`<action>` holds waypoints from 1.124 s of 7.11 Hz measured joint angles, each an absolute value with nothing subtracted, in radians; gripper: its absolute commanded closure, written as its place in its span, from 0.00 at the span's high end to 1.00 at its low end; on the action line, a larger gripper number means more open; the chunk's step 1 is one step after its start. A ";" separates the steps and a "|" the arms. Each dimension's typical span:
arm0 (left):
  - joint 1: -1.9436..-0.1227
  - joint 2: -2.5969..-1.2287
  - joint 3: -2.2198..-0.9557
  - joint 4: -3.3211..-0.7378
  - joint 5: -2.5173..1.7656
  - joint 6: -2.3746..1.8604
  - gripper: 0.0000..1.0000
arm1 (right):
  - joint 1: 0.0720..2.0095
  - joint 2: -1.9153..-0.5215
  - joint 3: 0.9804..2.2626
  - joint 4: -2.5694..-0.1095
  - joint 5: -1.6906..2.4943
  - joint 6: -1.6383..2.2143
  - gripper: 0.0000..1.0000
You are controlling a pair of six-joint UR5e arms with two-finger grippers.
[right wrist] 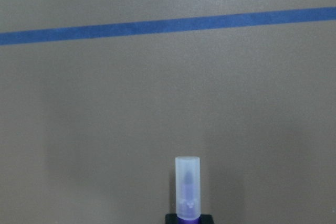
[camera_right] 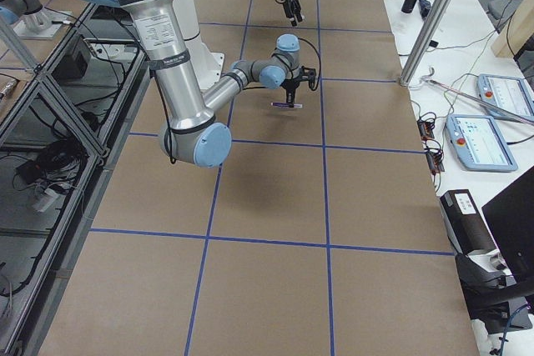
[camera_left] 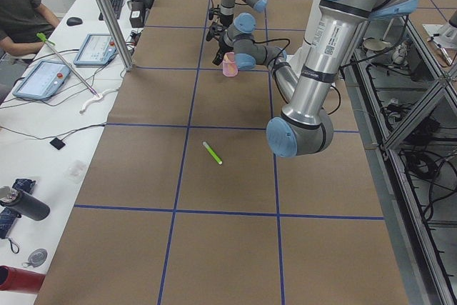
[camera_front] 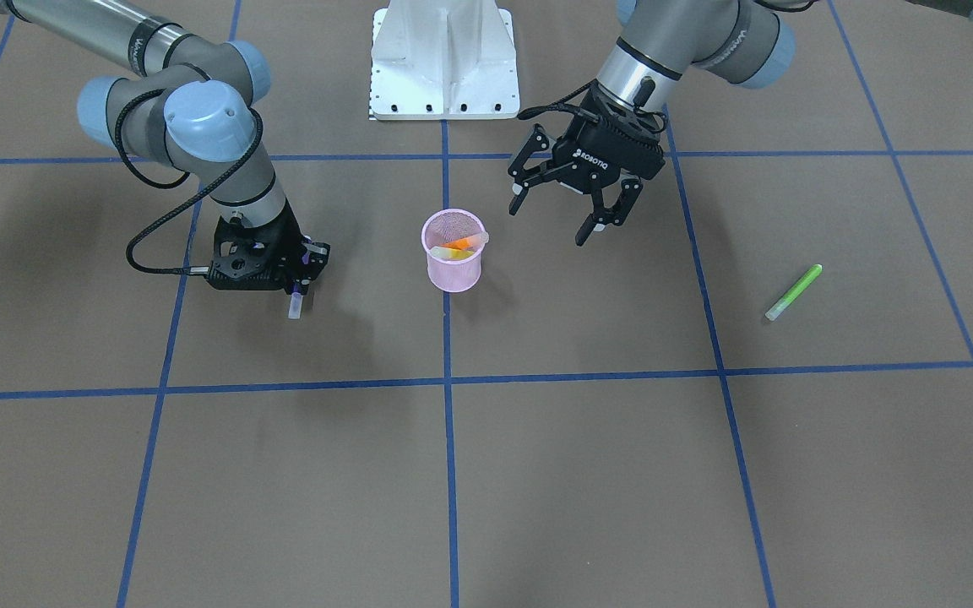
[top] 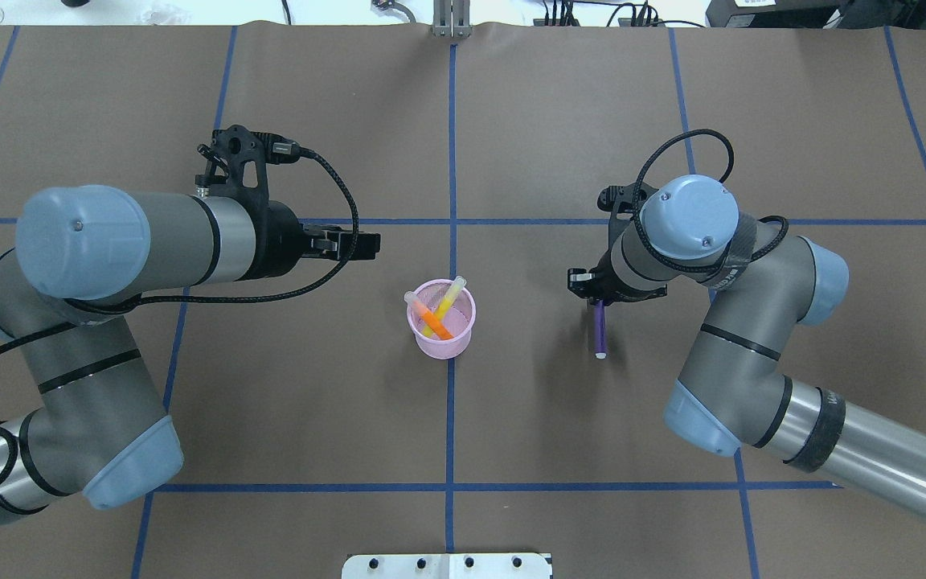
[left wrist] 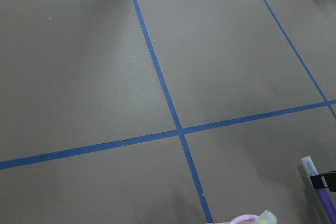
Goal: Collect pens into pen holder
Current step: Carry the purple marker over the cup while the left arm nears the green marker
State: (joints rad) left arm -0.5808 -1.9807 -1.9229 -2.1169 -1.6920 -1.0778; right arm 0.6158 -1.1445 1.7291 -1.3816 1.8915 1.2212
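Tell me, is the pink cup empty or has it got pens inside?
Not empty. An orange pen and a yellow pen stand slanted inside the cup, their ends poking over its rim.

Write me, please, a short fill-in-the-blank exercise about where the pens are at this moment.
1. The pen in the right gripper is ____.
2. The pen holder contains ____ pens.
3. The jaws of the left gripper stand ____.
4. The loose pen on the table is ____.
Missing words: purple, two, open, green.
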 measured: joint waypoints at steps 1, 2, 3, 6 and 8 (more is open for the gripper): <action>-0.584 -1.957 -1.944 -2.117 -1.693 -1.074 0.99 | 0.629 -1.136 1.776 -1.418 1.881 1.226 0.00; -0.597 -1.918 -1.971 -2.119 -1.710 -1.068 0.99 | 0.637 -1.121 1.827 -1.447 1.843 1.244 0.00; -0.627 -1.877 -1.990 -2.121 -1.758 -1.063 0.99 | 0.634 -1.103 1.884 -1.463 1.761 1.290 0.00; -0.695 -1.761 -2.006 -2.125 -1.847 -1.023 0.98 | 0.465 -1.059 1.971 -1.473 1.348 1.417 0.00; -0.746 -1.739 -1.972 -2.105 -1.877 -0.914 0.98 | 0.362 -1.023 1.976 -1.476 1.144 1.440 0.00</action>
State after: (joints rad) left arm -0.7464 -1.7387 -1.9717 -2.1048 -1.8774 -0.9136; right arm 0.3616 -1.0229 1.9760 -1.4755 1.1445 1.4397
